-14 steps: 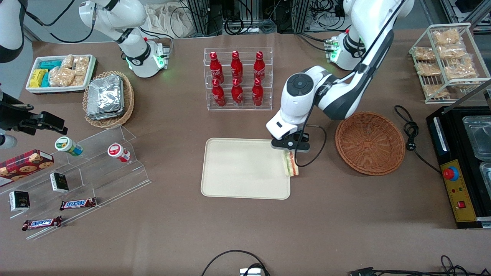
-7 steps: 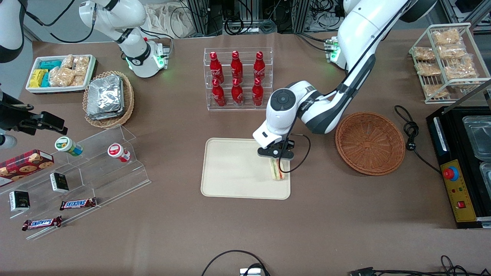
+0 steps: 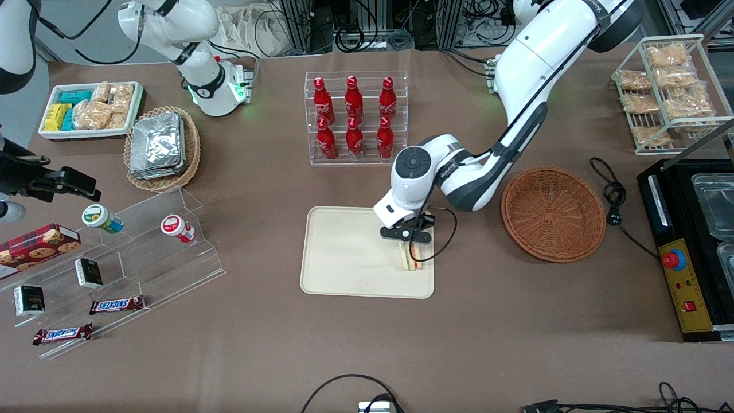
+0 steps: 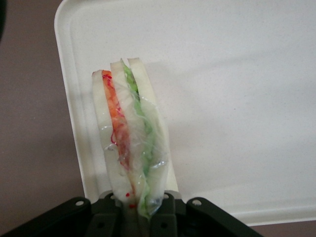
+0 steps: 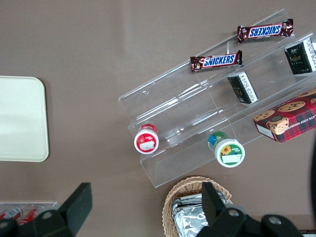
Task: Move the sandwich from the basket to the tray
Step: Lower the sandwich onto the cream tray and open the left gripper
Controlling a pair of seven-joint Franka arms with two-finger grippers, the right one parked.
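One sandwich (image 4: 129, 138) pinched in gripper (image 3: 408, 241), fingers closed on its narrow end | hangs just inside tray (image 3: 350, 269) edge nearest basket (image 3: 553, 213) | advice: lower until it rests, then release.

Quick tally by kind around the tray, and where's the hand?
Red bottles: 6
Baskets: 2
Sandwich: 1
Tray: 1
Total: 10
Hand is over the tray, shut on the sandwich.

Your brown table (image 3: 516, 344) carries the tray (image 3: 344, 269); beside it sits the basket (image 3: 553, 213), farther back the bottle rack (image 3: 356, 117).
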